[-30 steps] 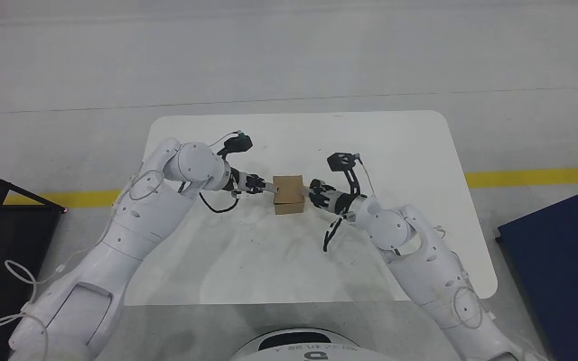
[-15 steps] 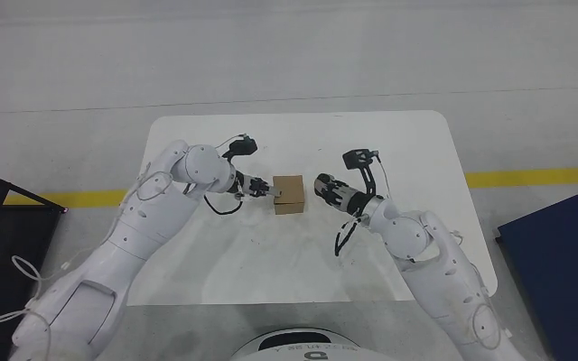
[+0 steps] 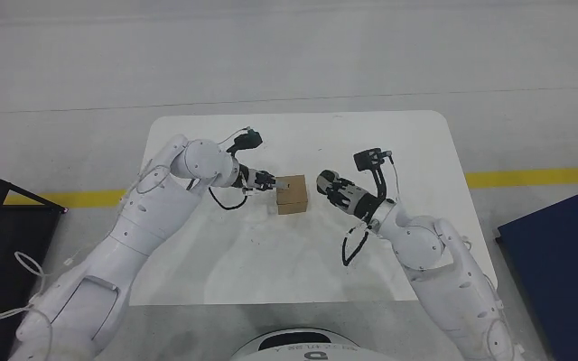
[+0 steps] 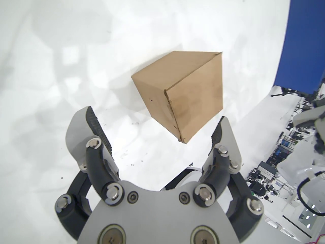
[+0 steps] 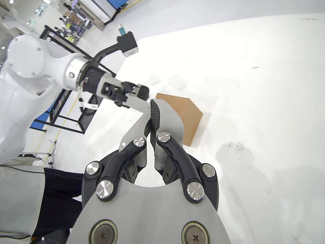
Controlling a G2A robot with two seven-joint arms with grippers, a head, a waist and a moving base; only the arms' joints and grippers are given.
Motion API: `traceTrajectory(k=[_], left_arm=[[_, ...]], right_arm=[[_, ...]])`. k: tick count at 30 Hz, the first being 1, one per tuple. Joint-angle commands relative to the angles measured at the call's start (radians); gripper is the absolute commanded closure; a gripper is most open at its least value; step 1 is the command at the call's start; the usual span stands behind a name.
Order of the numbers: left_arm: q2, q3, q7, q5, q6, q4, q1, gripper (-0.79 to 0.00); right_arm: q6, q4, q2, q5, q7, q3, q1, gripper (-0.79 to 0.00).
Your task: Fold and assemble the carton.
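brown cardboard carton (image 3: 291,194) is sitting folded into a cube near the middle of the white table (image 3: 406,144). the left gripper (image 4: 156,118) is hovering just beside 1 side of it, jaws spread wide and holding nothing. the right gripper (image 5: 152,118) is hanging just beside the opposite side, its 2 fingers pressed together on nothing

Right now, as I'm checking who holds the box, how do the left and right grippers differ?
The left gripper is open, fingers spread wide; the right gripper is shut, fingers pressed together. The left one sits at one side of the box, the right one at the opposite side. Neither grips the box.
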Motion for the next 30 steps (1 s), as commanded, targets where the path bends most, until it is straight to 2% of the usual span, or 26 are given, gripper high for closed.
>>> traceTrajectory(k=[1, 5, 10, 14, 19, 25, 30], left_arm=[[0.009, -0.033, 0.002, -0.02, 0.0, -0.008, 0.018, -0.785], [0.036, -0.161, 0.045, -0.121, -0.023, -0.022, 0.084, -0.785], [0.074, -0.348, 0.079, -0.268, -0.074, -0.13, 0.236, -0.785], [0.093, -0.441, 0.07, -0.345, -0.111, -0.194, 0.334, -0.785], [0.101, -0.46, 0.084, -0.355, -0.105, -0.237, 0.389, -0.785], [0.103, -0.451, 0.089, -0.358, -0.095, -0.254, 0.39, -0.785], [0.104, -0.44, 0.091, -0.361, -0.091, -0.252, 0.383, -0.785]], right_arm=[[-0.036, 0.003, -0.001, 0.011, -0.008, -0.012, 0.006, 0.0], [-0.063, 0.085, -0.011, -0.009, -0.033, -0.085, 0.066, 0.0], [-0.036, 0.247, -0.034, -0.027, -0.047, -0.188, 0.175, 0.0], [-0.021, 0.313, -0.044, -0.037, -0.025, -0.231, 0.222, 0.0], [0.007, 0.329, -0.047, -0.057, 0.007, -0.249, 0.243, 0.0], [0.029, 0.272, -0.042, -0.089, 0.003, -0.237, 0.217, 0.0], [0.058, 0.288, -0.044, -0.108, 0.02, -0.249, 0.217, 0.0]])
